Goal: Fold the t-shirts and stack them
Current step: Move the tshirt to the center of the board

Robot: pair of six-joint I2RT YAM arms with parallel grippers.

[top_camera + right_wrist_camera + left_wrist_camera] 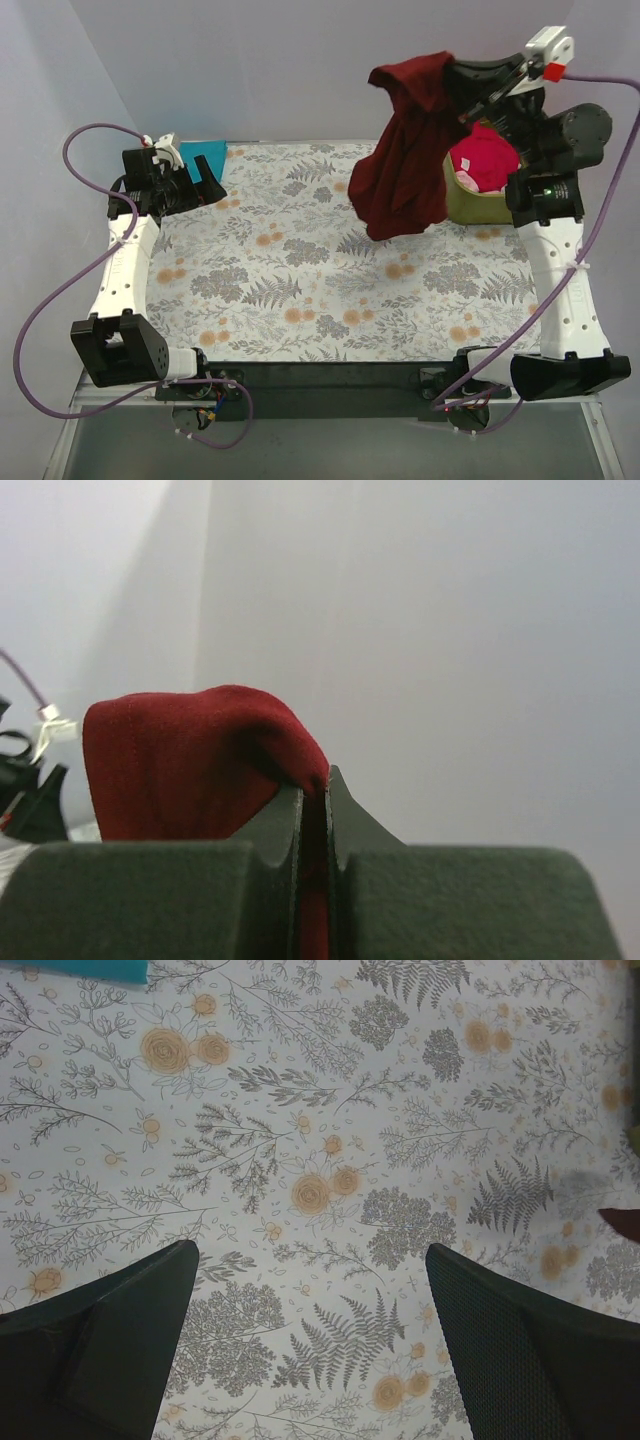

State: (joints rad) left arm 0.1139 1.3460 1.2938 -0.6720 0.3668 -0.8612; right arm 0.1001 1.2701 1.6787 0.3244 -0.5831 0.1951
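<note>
Colours: maroon shirt [405, 150], 1 o'clock; pink shirt [487, 160], 2 o'clock; teal shirt [205, 152], 10 o'clock; olive tub [465, 206]; tablecloth [330, 285], grey ferns, orange flowers.

text: none readable | labels: none | brands: none | numbers: none | signs: none

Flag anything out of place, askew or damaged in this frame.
Nothing damaged or spilled. The maroon shirt hangs bunched from the shut right pincer above the tablecloth; the red-pink shirt lies crumpled in the olive tub. Both look normal mid-task.
</note>
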